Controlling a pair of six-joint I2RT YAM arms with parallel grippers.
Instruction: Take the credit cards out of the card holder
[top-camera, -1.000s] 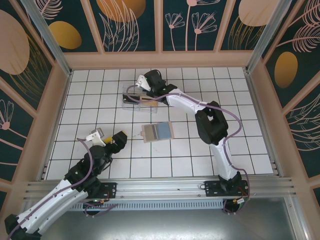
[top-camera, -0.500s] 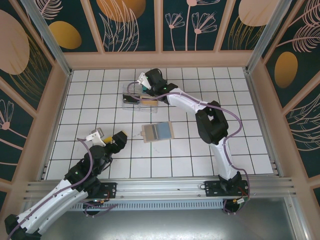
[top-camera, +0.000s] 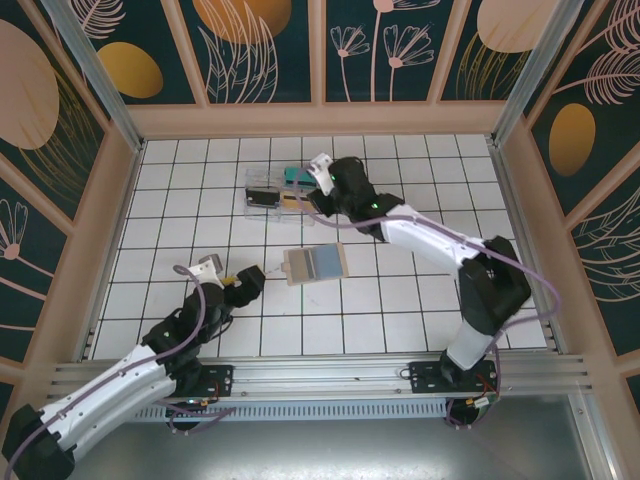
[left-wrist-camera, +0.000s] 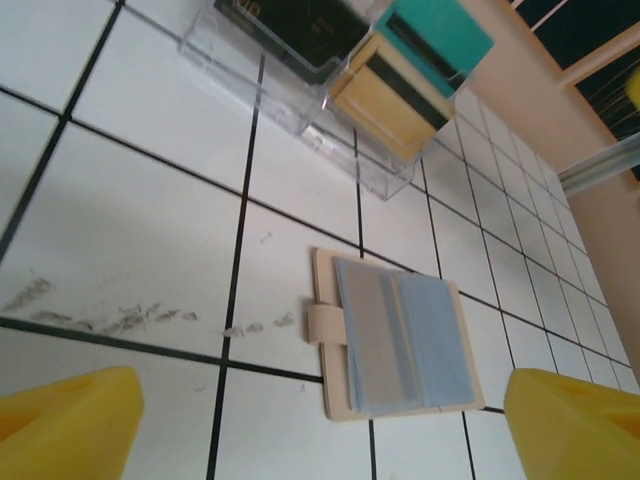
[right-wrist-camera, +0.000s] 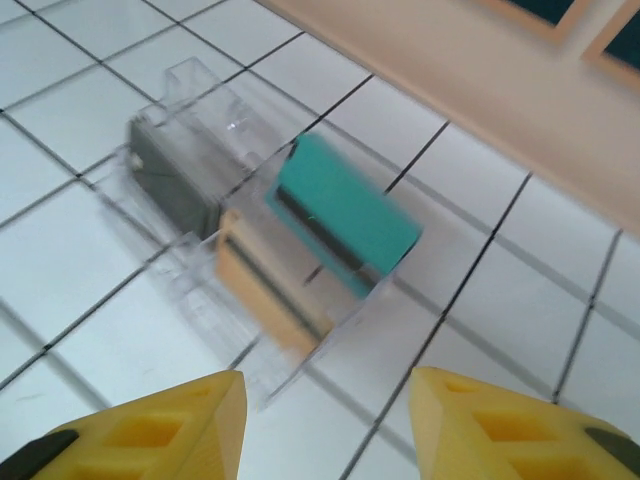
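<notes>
The card holder (top-camera: 314, 265) lies open and flat on the tiles, tan rim around grey-blue pockets, also in the left wrist view (left-wrist-camera: 395, 340). The credit cards sit in a clear tray (top-camera: 255, 175): teal (top-camera: 295, 177), tan-gold (top-camera: 290, 204) and black (top-camera: 262, 196). From the right wrist, the teal card (right-wrist-camera: 340, 215) sits beside the tan-gold card (right-wrist-camera: 265, 290). My right gripper (top-camera: 318, 198) hovers just right of the tray, open and holding nothing (right-wrist-camera: 325, 430). My left gripper (top-camera: 252, 277) is open too, just left of the holder (left-wrist-camera: 320, 440).
The clear tray (left-wrist-camera: 300, 100) stands on the far side of the holder. Wooden walls (top-camera: 320, 118) enclose the white tiled floor on three sides. Faint smudges (left-wrist-camera: 110, 320) mark the tiles left of the holder.
My right gripper has pulled back from over the tray towards the right, leaving the teal card in it. My left gripper has moved only slightly, staying beside the card holder.
</notes>
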